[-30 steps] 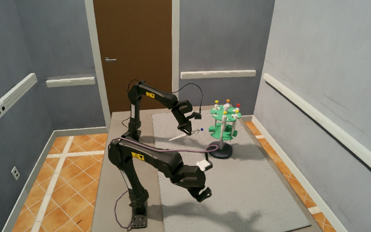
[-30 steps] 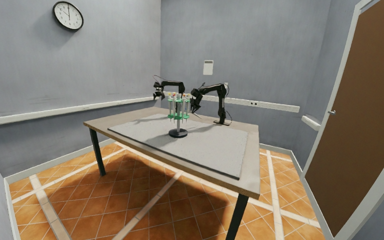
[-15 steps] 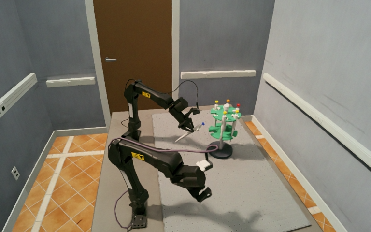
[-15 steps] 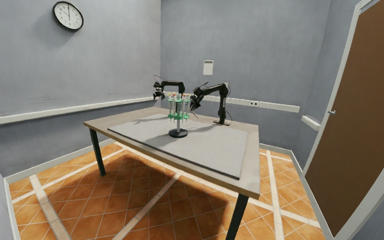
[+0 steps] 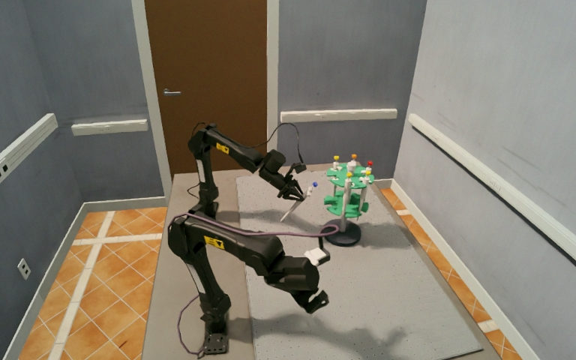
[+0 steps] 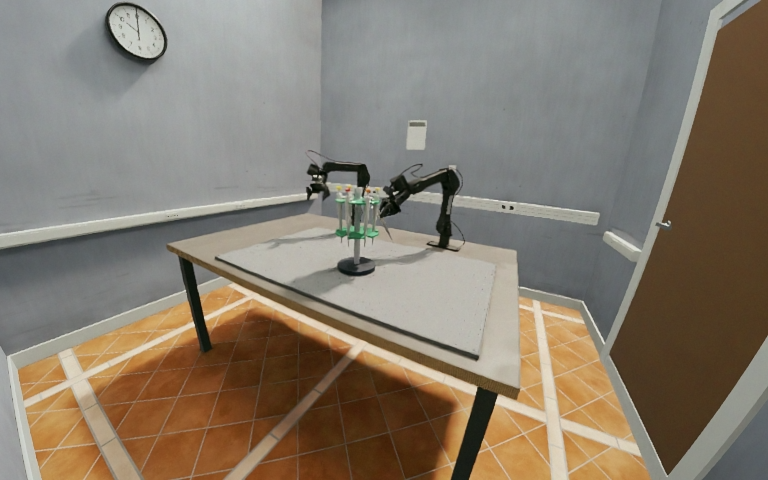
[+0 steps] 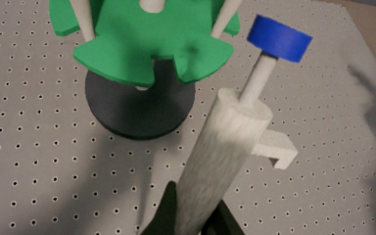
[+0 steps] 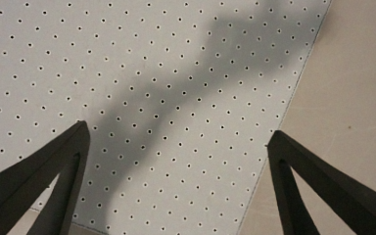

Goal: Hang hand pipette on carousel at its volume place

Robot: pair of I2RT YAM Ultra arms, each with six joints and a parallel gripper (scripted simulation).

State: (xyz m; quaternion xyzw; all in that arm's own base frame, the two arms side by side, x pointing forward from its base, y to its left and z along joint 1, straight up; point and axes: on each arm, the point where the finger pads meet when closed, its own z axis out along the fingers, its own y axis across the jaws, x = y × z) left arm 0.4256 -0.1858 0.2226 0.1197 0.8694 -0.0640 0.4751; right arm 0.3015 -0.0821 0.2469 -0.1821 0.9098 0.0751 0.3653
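The pipette [image 5: 309,191] [image 7: 222,132] has a white body, a blue push button [image 5: 314,184] [image 7: 279,38] and a finger hook [image 7: 280,147] on its right side in the left wrist view. My left gripper [image 5: 302,198] [image 7: 190,194] is shut on its body and holds it tilted above the mat, button end up, beside the carousel. The carousel has two green plates [image 5: 335,205] [image 6: 357,233] [image 7: 132,44]; several pipettes with yellow, orange and red buttons hang on it. An empty slot in a green plate faces the left wrist camera. The volume print is not readable. My right gripper [image 5: 320,303] [image 8: 183,133] is open and empty.
The carousel's round dark base [image 5: 343,238] [image 6: 356,267] [image 7: 139,119] stands on the grey perforated mat [image 5: 382,297] [image 6: 430,288]. The right arm is bent over the mat's near part in the top view, with a purple cable looping towards the carousel's post in that view.
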